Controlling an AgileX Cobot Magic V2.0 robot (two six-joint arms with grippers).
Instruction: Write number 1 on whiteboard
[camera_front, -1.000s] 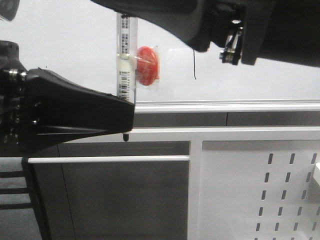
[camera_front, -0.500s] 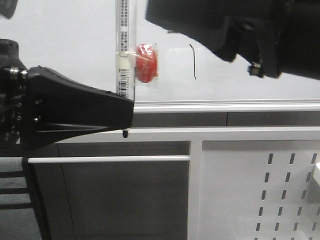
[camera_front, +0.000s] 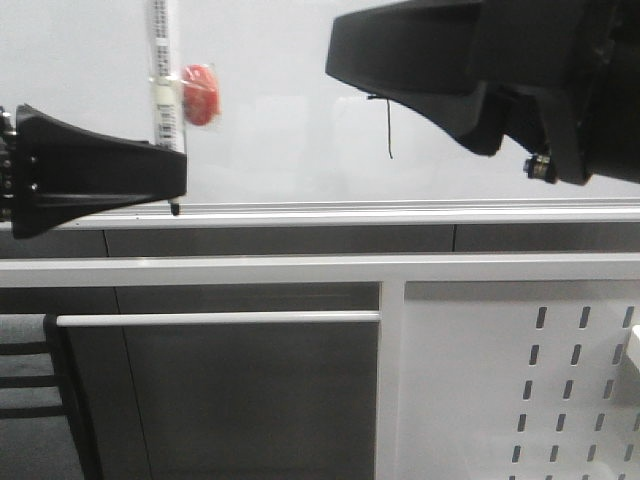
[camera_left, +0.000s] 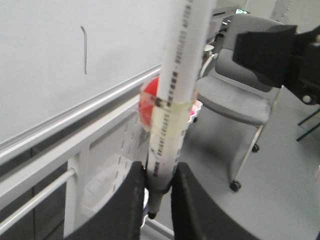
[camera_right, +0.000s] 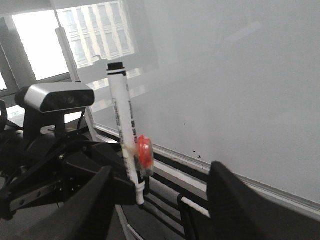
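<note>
My left gripper (camera_left: 159, 192) reaches level across the whiteboard (camera_front: 300, 60), clamped on the upright marker (camera_left: 172, 105); my right gripper (camera_right: 159, 200) hangs spread wide, holding nothing.

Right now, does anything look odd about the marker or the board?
Yes. The marker in the left fingers has a red blob taped to its barrel. The 1 on the board looks clean, without smears.

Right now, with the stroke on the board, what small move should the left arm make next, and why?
Probably ease the left gripper further back from the whiteboard. The number 1 looks finished, and the marker it grips points its tip straight down, so nothing remains to draw.
</note>
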